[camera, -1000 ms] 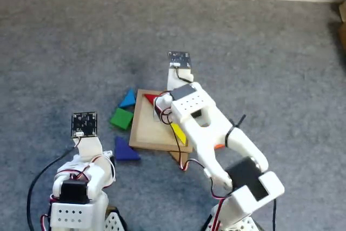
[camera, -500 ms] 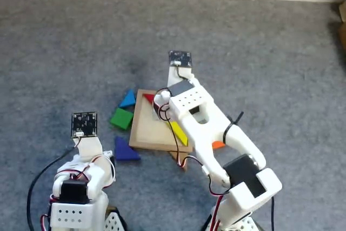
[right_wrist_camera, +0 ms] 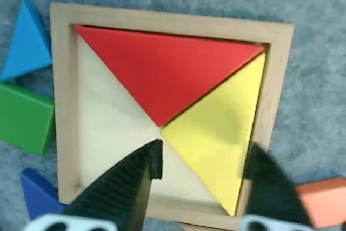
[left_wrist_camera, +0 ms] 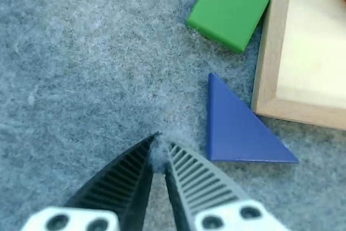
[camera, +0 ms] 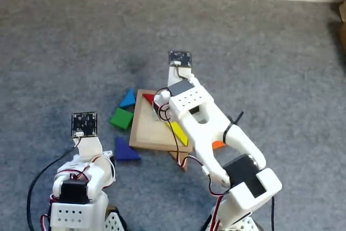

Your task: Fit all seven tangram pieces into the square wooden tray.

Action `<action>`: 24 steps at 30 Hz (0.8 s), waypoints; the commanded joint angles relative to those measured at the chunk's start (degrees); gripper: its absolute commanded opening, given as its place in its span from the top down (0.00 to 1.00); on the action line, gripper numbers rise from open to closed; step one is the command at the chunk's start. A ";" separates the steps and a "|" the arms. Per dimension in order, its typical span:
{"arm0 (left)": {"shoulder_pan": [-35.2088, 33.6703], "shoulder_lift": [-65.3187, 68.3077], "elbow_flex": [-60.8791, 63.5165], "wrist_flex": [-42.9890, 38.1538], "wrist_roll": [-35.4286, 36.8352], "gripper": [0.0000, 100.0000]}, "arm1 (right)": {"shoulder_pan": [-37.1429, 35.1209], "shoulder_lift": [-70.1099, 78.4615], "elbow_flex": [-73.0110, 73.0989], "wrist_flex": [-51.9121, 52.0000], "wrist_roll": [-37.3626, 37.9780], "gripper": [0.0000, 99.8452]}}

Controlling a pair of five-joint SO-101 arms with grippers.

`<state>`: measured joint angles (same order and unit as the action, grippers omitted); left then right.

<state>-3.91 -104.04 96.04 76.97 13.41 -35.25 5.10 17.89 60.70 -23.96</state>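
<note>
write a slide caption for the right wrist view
Open right gripper above the wooden tray, where the red triangle and yellow triangle sit edge to edge.

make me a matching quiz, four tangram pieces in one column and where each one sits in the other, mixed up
Pieces
1. red triangle
2. green square
3. dark blue triangle
4. orange piece

Places
A. on the carpet, close to the left gripper tips, by a tray corner
B. inside the tray, edge to edge with the yellow triangle
C. on the carpet beside the tray, next to the light blue triangle
D. on the carpet outside the tray, on the yellow triangle's side

Pairs: 1-B, 2-C, 3-A, 4-D
</note>
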 commanded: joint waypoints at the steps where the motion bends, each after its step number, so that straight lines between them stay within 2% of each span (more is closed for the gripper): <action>1: -0.48 -0.57 1.19 0.26 -0.09 1.00 | 4.26 -6.90 -3.03 0.40 9.58 0.95; 4: -0.48 -0.57 1.19 0.26 -0.09 1.00 | 6.29 -11.21 -2.15 0.66 14.07 0.97; 14: -0.48 -0.57 1.19 0.26 -0.09 1.00 | 13.76 -21.49 8.31 4.09 14.68 0.96; 18: -0.48 -0.57 1.19 0.26 -0.09 1.00 | 14.99 -22.46 13.67 4.09 15.56 0.81; 20: -0.48 -0.57 1.19 0.26 -0.09 1.00 | 14.99 -22.11 16.13 4.09 20.22 0.74; 24: -0.48 -0.57 1.19 0.26 -0.09 1.00 | 14.99 -20.79 18.77 4.09 29.36 0.73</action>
<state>-3.91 -104.04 96.04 76.97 13.41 -20.92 -14.42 36.44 64.57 -0.31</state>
